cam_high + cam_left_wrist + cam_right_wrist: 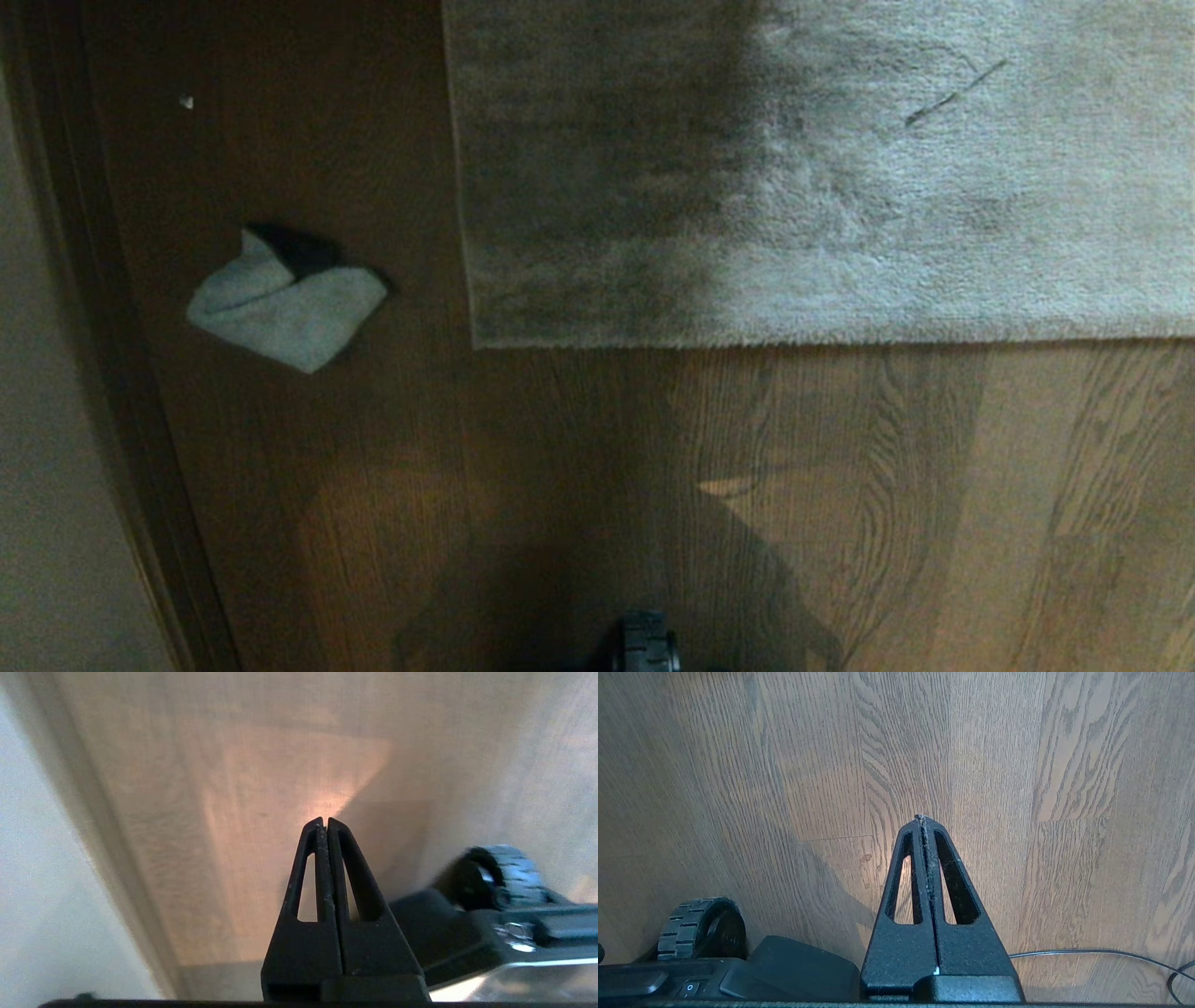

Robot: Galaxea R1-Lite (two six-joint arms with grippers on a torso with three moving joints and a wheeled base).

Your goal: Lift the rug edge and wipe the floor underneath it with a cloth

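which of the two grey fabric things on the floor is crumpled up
The small pale grey-green terry cloth, bunched on the brown wood floor; the large grey-beige plush rug to its right lies flat.

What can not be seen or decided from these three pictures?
- Head view: the large grey-beige plush rug is cut off by the top and right edges; the floor beneath it is hidden.
- Head view: the tiny pale speck on the brown wood-grain floor is too small to identify.
- Wrist views: neither shows the pale grey-green terry cloth.
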